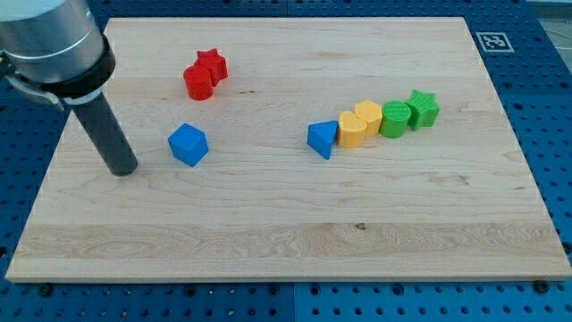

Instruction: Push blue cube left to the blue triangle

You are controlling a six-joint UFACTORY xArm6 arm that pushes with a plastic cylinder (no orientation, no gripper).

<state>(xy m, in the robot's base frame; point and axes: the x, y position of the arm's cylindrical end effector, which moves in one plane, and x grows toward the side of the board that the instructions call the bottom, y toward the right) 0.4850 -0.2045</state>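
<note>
Currently logged — my tip (123,170) on the counter (268,241), just to the view's left of the blue cube (188,144), not touching it; a narrow strip of bare wood shows between. No gripper on this rig, so nothing to report open or closed, and nothing is held. Blue cube: view's left-centre, standing alone, well apart from the blue triangle (322,139), which sits to its right near mid-board. Blue triangle appears to touch, or nearly touch, the yellow block pair (359,124); next along, rising toward the view's top right, a green rounded block (393,119) and a green star (423,108). Red pair (205,74) — star plus a second red block, shape unclear — near the view's top, above the cube. Risk notes, as judgement: tip looks lined up to drive the cube rightward along the row's axis. An off-centre contact on a cube face would prob. spin it and send it wide. Too long a push could ram the triangle into the yellow blocks and disturb the row. A line angled toward the view's top might skim the red pair.
</note>
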